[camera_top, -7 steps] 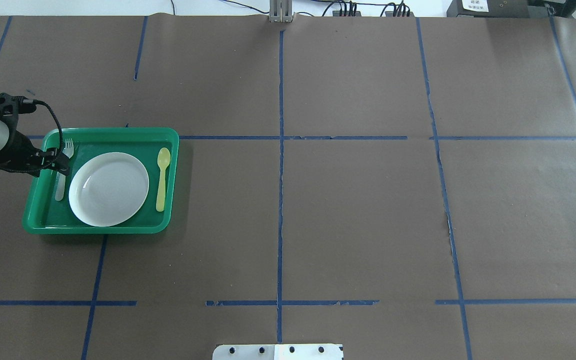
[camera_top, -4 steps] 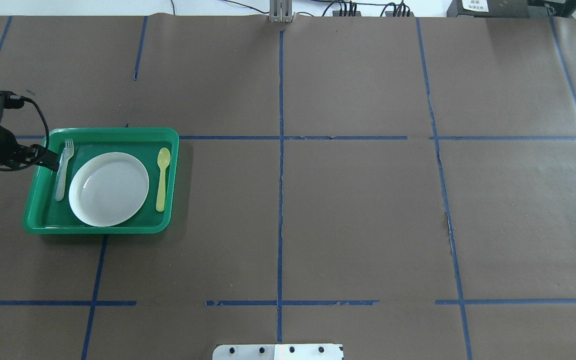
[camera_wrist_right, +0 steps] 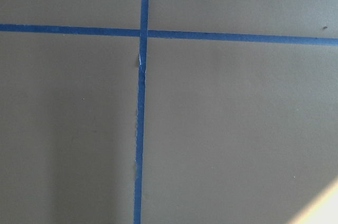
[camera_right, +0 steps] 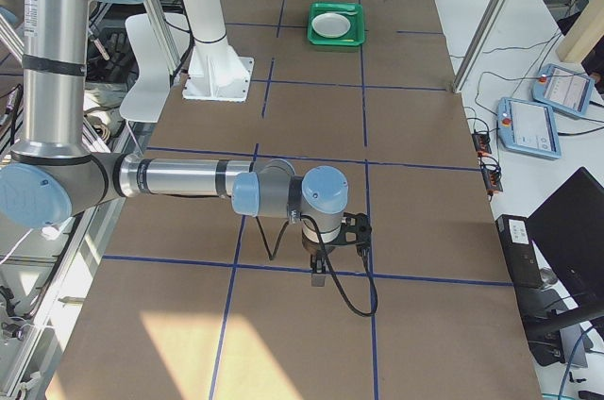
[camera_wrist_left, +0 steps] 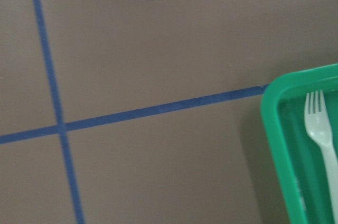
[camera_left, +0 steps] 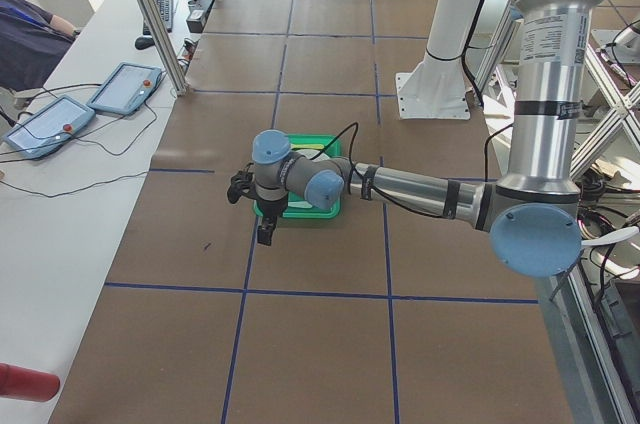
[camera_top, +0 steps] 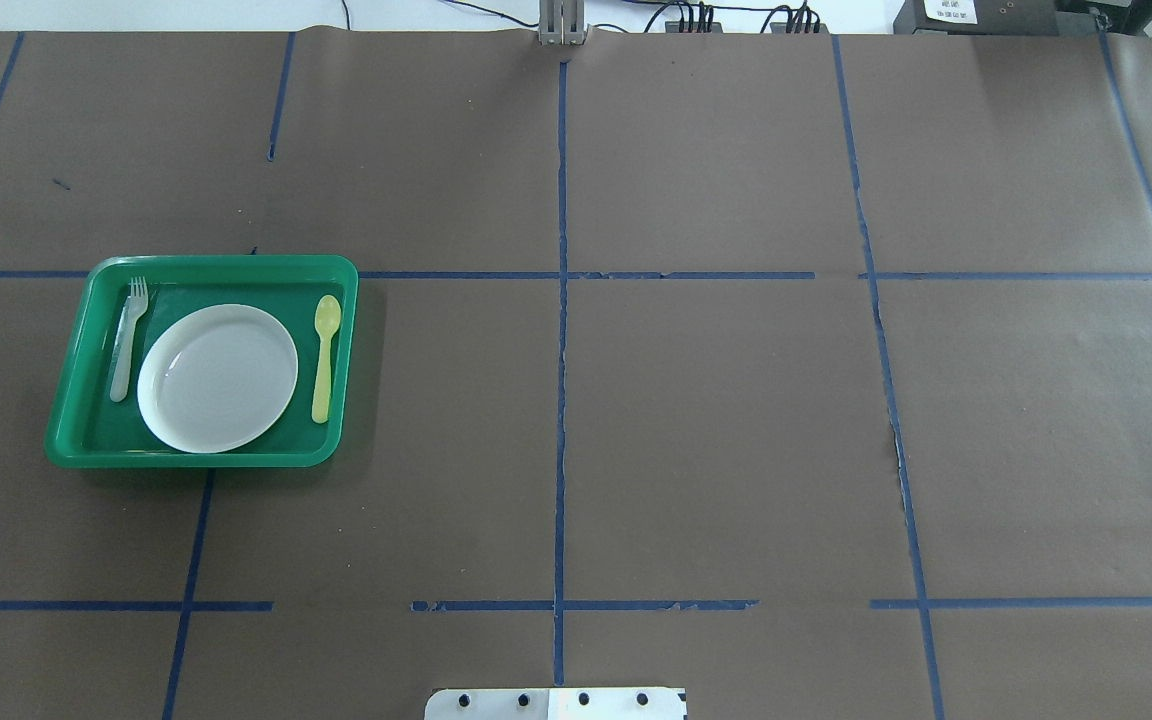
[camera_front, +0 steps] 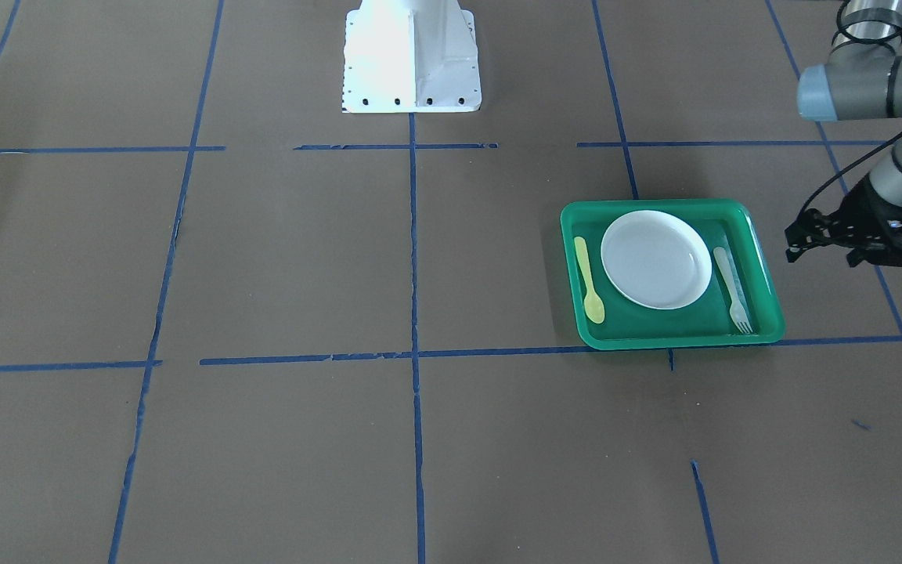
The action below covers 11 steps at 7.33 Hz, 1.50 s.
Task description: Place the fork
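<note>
The pale whitish fork [camera_top: 126,340] lies loose in the green tray [camera_top: 201,265], along its left side beside the white plate [camera_top: 218,377], tines toward the far edge. It also shows in the front view [camera_front: 731,288] and at the right edge of the left wrist view [camera_wrist_left: 323,139]. My left gripper [camera_front: 854,257] hangs empty off the tray's outer side, apart from it; it is wide open. My right gripper [camera_right: 318,273] shows only in the right side view, far from the tray, open and empty.
A yellow spoon [camera_top: 324,358] lies in the tray on the plate's other side. The robot's white base [camera_front: 410,55] stands at the table's near middle. Brown paper with blue tape lines [camera_top: 561,400] covers the table.
My left arm has drawn back leftward from over the fork and left the overhead view. The fork stays lying in the tray.
</note>
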Motion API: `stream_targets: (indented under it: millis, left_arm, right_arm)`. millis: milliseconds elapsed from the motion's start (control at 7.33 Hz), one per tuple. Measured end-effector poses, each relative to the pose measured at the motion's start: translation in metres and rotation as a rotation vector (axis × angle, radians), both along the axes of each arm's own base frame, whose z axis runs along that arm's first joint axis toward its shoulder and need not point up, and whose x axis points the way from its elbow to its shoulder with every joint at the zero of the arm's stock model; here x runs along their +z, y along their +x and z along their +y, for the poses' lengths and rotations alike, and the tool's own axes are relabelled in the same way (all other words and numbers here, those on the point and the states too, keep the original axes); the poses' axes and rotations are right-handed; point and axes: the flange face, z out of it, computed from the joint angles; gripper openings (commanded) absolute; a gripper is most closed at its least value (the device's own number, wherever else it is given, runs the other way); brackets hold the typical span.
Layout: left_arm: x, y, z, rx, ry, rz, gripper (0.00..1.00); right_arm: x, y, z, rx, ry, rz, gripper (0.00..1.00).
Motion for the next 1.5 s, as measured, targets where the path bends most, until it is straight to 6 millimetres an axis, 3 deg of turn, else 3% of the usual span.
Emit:
stream_targets:
  millis: [136, 273, 409, 818, 1500]
  left_arm:
    - [0.009, -0.040, 0.005, 0.006, -0.024, -0.003, 1.00]
    - [0.020, -0.064, 0.017, -0.001, -0.061, 0.032, 1.00]
    - [0.030, -0.074, 0.030, -0.008, -0.090, 0.063, 1.00]
    - [0.041, -0.080, 0.040, -0.017, -0.121, 0.076, 1.00]
    - [0.037, -0.079, 0.036, -0.019, -0.114, 0.086, 1.00]
  right_arm:
    - [0.000, 0.000, 0.000, 0.000, -0.001, 0.000, 1.00]
    - [0.001, 0.000, 0.000, 0.000, -0.001, 0.000, 1.00]
    - [0.001, 0.000, 0.000, 0.000, -0.001, 0.000, 1.00]
    - [0.001, 0.000, 0.000, 0.000, -0.001, 0.000, 1.00]
    - [0.001, 0.000, 0.000, 0.000, -0.001, 0.000, 1.00]
